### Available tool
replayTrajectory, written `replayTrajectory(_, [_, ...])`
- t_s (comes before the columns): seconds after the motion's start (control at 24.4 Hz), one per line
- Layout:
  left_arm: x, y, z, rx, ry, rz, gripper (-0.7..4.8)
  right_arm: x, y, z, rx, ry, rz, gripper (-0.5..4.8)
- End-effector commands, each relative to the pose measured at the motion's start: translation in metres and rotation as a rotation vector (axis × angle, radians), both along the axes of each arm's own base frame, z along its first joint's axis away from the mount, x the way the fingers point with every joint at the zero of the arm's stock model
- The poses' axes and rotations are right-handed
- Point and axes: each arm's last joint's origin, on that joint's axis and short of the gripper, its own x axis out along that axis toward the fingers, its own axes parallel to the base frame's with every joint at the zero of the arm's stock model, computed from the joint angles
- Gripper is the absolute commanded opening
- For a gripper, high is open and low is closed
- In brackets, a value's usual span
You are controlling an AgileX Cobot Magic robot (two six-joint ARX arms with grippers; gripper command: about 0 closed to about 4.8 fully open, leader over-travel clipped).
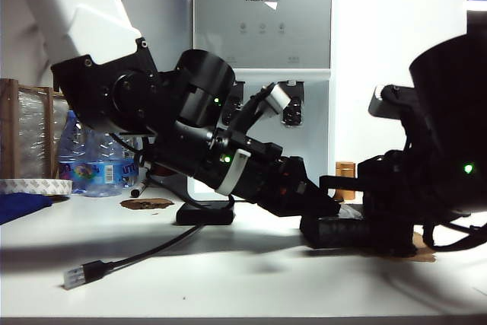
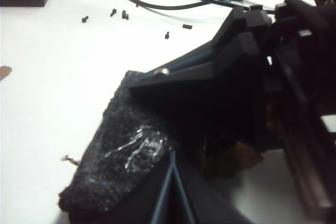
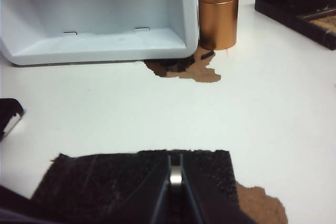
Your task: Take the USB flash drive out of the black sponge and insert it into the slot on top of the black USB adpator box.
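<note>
While right gripper (image 3: 176, 203) pinches drive (image 3: 176, 174), fingers clenched on its silver end, drive sits upright in sponge (image 3: 105, 177) right of mid-bench. Drive: tiny, stiff, light, likely slippery metal; grip flat sides, pull straight. Sponge soft, crumbly, may lift. Left gripper (image 2: 173, 182) rests on sponge; fingers shut. Exterior and right wrist views show box (image 1: 205, 213) mid-bench.

Low table-level exterior view faces both arms; wrist views (close) share the black sponge (image 3: 105, 174)

A copper tin (image 3: 218, 15) stands beside the white water dispenser (image 1: 262, 36); water bottle (image 1: 95, 159) far left.
</note>
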Motion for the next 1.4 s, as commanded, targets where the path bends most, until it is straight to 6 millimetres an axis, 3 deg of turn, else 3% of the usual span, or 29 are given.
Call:
replayTrajectory(0.04, [0.000,0.001,-0.004,0.021,0.018,0.011,-0.04,0.000,0.000,0.022,-0.002,-0.137,0.012,-0.04])
replayTrajectory(0.41, [0.002,0.001,-0.001,0.004,-0.007,0.019,-0.04,-0.007,-0.007,0.067,-0.004,-0.309,0.041,-0.04])
replayTrajectory(0.62, [0.005,0.000,0.016,-0.048,-0.034,0.099,-0.04,-0.016,-0.017,0.100,0.022,-0.430,0.090,-0.04])
replayTrajectory(1.03, [0.001,0.006,0.089,-0.212,-0.100,0.188,-0.04,-0.048,-0.057,0.179,0.226,-0.525,0.762,-0.04])
replayTrajectory(1.11, [0.000,0.010,0.100,-0.220,-0.124,0.229,-0.04,-0.048,-0.059,0.192,0.249,-0.495,0.876,-0.04])
replayTrajectory(1.19, [0.000,0.022,0.121,-0.228,-0.142,0.275,-0.04,-0.042,-0.055,0.217,0.262,-0.394,1.093,-0.04])
replayTrajectory(1.4, [-0.002,0.048,0.149,-0.205,-0.128,0.344,-0.04,-0.027,-0.049,0.252,0.235,-0.336,1.234,-0.04])
